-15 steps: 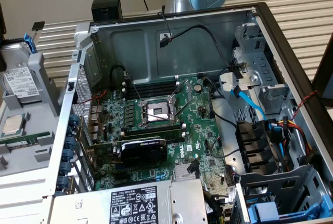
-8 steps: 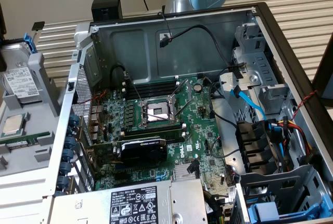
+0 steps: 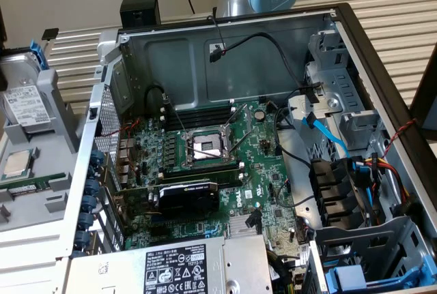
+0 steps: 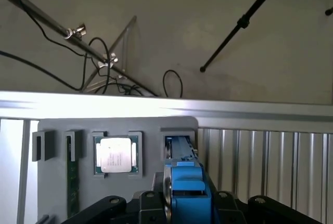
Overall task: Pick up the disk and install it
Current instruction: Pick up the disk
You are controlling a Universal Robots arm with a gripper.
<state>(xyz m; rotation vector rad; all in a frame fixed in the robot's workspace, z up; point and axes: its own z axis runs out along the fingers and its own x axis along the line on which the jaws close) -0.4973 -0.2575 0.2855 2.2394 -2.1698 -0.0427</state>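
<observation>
Gripper clamped on disk (blue carrier edge) standing in grey holder beside processor chip; label print unreadable.

The disk is a flat rectangular silver-grey metal hard drive with a white printed label on its broad face. It is clipped into a blue carrier frame that wraps its narrow edges. In the exterior view it stands on edge at the far end of a grey holder, at the exterior view's left. Its labelled face is turned up towards the camera, and the blue frame shows along its upper edge. In the wrist view it is seen edge-on. It sits upright in the slot nearest the holder's side edge, a thin silver rim showing beside the blue plastic.
</observation>
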